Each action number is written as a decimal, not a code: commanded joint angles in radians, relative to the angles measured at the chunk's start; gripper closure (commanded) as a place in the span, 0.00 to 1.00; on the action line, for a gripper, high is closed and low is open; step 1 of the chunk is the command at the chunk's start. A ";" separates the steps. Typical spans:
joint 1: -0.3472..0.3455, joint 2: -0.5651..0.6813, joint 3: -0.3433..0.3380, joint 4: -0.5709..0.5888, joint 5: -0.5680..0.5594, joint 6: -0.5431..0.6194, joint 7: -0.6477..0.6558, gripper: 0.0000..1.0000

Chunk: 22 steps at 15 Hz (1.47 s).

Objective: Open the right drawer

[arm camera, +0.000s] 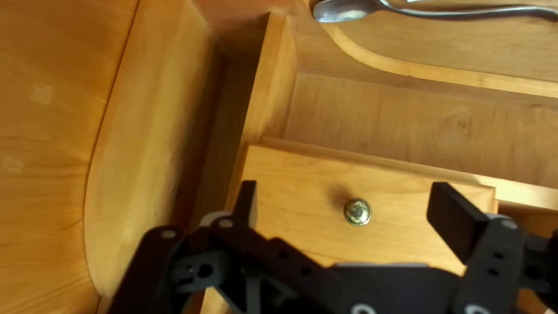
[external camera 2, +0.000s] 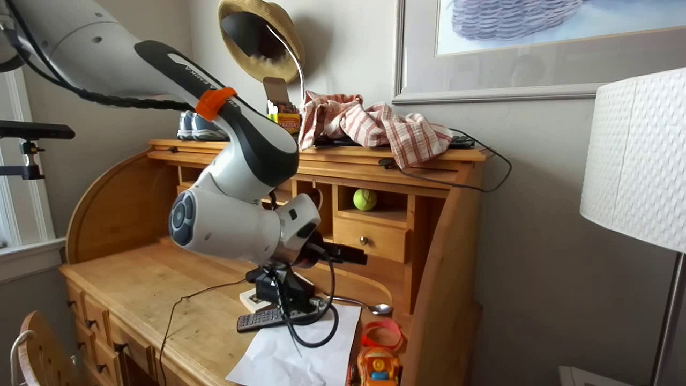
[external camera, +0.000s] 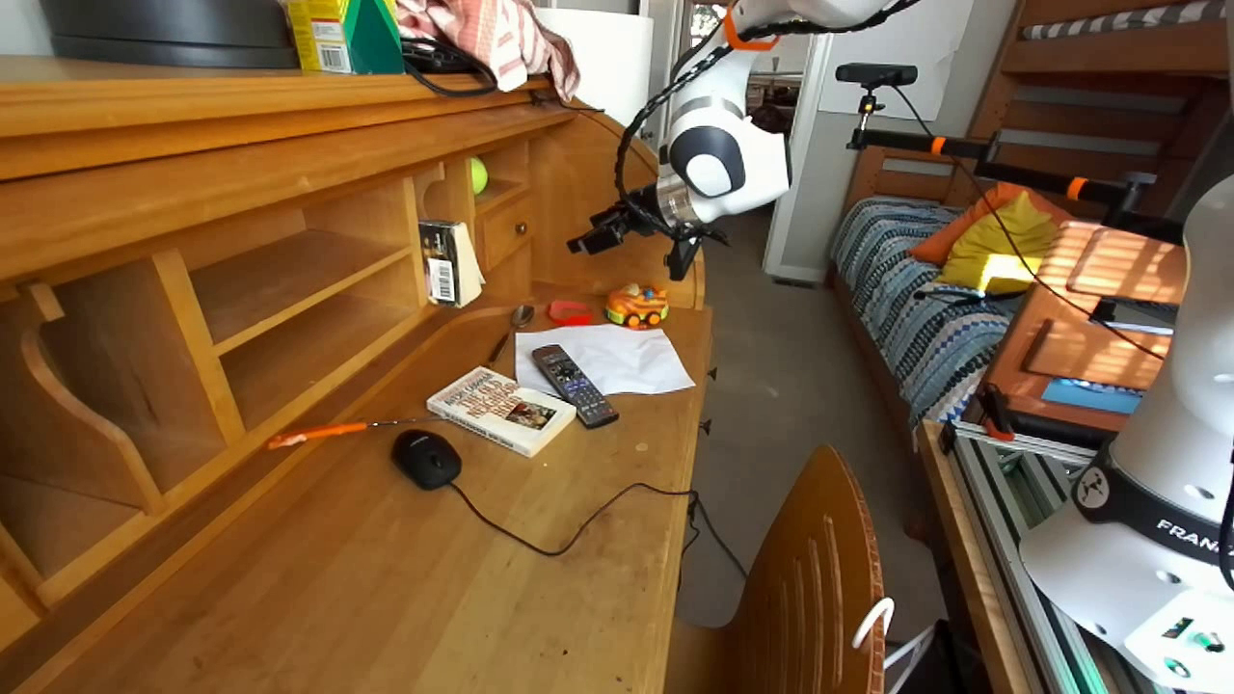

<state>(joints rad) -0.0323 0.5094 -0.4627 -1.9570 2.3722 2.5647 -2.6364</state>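
The right drawer is a small pale wooden drawer with a round metal knob, set in the desk's upper shelves. It shows in both exterior views (external camera: 503,241) (external camera 2: 388,242) and in the wrist view (arm camera: 301,192), where its front looks shut. The knob (arm camera: 357,212) also shows in both exterior views (external camera: 522,228) (external camera 2: 364,240). My gripper (arm camera: 346,196) is open and empty. In the wrist view its fingers stand on either side of the knob, apart from it. In both exterior views the gripper (external camera: 583,243) (external camera 2: 358,254) hangs in the air in front of the drawer.
A tennis ball (external camera 2: 365,199) sits in the cubby above the drawer. The desk's curved side wall (external camera 2: 447,268) stands close beside it. A book (external camera: 451,262) stands in the shelves. A spoon (external camera 2: 381,309), red ring (external camera 2: 382,333), toy car (external camera 2: 378,366) and remote (external camera: 576,386) lie below.
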 commanded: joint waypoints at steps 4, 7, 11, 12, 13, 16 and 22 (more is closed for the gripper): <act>-0.035 0.088 0.055 0.110 0.114 0.004 -0.079 0.00; -0.036 0.101 0.058 0.127 0.161 -0.005 -0.095 0.00; -0.048 0.117 0.062 0.174 0.132 0.022 -0.060 0.00; -0.042 0.090 0.069 0.135 0.127 0.006 -0.066 0.00; -0.046 0.092 0.069 0.146 0.126 0.007 -0.065 0.00; -0.053 0.096 0.068 0.156 0.126 0.007 -0.065 0.00; -0.059 0.106 0.082 0.121 0.128 -0.046 -0.075 0.00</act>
<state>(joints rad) -0.0707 0.6097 -0.4059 -1.8129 2.5032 2.5607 -2.6981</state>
